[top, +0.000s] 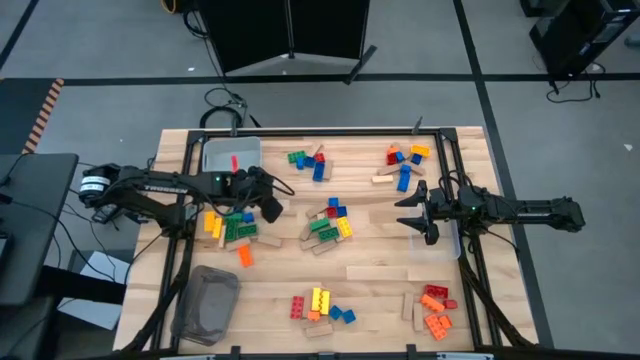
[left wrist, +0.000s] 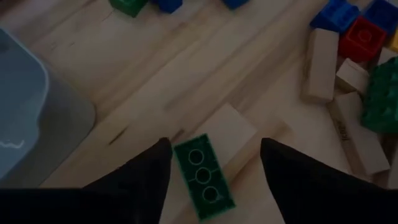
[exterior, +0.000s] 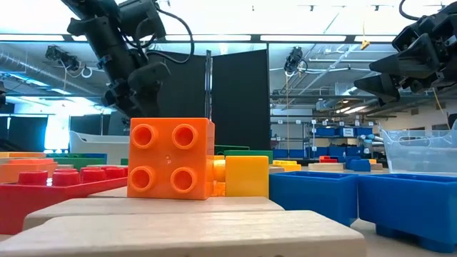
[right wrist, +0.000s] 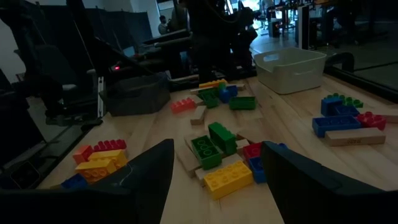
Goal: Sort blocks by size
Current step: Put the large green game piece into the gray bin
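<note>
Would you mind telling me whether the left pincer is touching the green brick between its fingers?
Apart. The left wrist view shows the left pincer open, with wood visible between each finger and the green brick.

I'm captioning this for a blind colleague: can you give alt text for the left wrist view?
The left claw hangs open above an upside-down green brick lying partly on a tan wooden block on the wooden table. A grey bin sits to one side, more bricks and wooden blocks beyond.

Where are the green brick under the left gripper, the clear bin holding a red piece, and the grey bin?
green brick (left wrist: 203, 176), left wrist view, on its middle tube.
clear bin (top: 216, 152), high view, on its bare floor beside the red piece.
grey bin (top: 206, 303), high view, on its middle.
</note>
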`<state>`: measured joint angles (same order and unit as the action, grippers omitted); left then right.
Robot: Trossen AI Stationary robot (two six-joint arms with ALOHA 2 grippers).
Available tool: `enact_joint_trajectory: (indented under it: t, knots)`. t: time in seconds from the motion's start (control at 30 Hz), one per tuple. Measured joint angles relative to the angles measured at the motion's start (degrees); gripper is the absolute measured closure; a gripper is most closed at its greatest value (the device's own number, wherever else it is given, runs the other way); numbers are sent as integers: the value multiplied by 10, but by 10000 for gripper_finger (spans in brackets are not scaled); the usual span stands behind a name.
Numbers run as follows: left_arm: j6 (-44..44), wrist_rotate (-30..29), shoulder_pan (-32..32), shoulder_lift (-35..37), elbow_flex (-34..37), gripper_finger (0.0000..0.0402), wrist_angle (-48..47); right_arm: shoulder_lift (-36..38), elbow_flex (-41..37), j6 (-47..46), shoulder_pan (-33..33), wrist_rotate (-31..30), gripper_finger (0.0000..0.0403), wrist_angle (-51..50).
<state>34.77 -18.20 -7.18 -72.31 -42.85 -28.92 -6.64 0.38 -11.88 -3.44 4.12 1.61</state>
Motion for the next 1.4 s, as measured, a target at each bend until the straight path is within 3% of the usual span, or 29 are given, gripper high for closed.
enact_joint_trajectory:
  t: [0.23, 0.6, 1.0, 1.13, 1.4]
  knots:
    - [13, -1, 5, -28, 0, 137, 30, 0, 0, 0, 0, 0, 148, 0]
    - [98, -1, -2, -132, 0, 151, 26, 0, 0, 0, 0, 0, 148, 0]
    - [109, 5, -3, -194, -3, 154, 23, 0, 0, 0, 0, 0, 148, 0]
    - [111, 15, -3, -195, -3, 176, 24, 0, 0, 0, 0, 0, 148, 0]
    - [136, 36, -3, -194, -16, 257, 5, 0, 0, 0, 0, 0, 148, 0]
